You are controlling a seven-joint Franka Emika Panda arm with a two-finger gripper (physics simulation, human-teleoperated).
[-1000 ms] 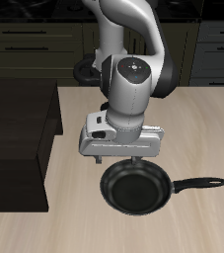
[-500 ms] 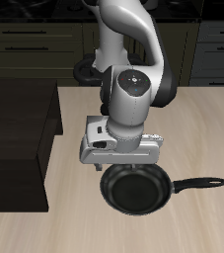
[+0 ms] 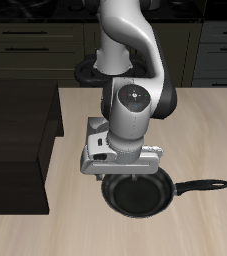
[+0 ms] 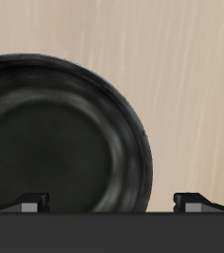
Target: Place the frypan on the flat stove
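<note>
The frypan (image 3: pixel 137 193) sits flat on the light wooden table (image 3: pixel 200 135), near its front edge, with the long straight handle (image 3: pixel 200 186) lying on the tabletop and pointing away from the dark brown block. Directly over the pan's back rim hangs the gripper (image 3: pixel 127 177), its grey body covering that part of the pan. In the wrist view the pan's glossy black bowl (image 4: pixel 54 143) fills much of the frame, and the two fingertips (image 4: pixel 30 202) stand wide apart with nothing between them; whether they touch the pan cannot be told. The dark brown block (image 3: pixel 17 140) stands beside the pan, reaching from about level with the pan's front farther back across the table. Behind the pan, past the arm's upright column (image 3: pixel 125 45), a dark round object (image 3: pixel 86 72) shows partly, too hidden to tell apart.
</note>
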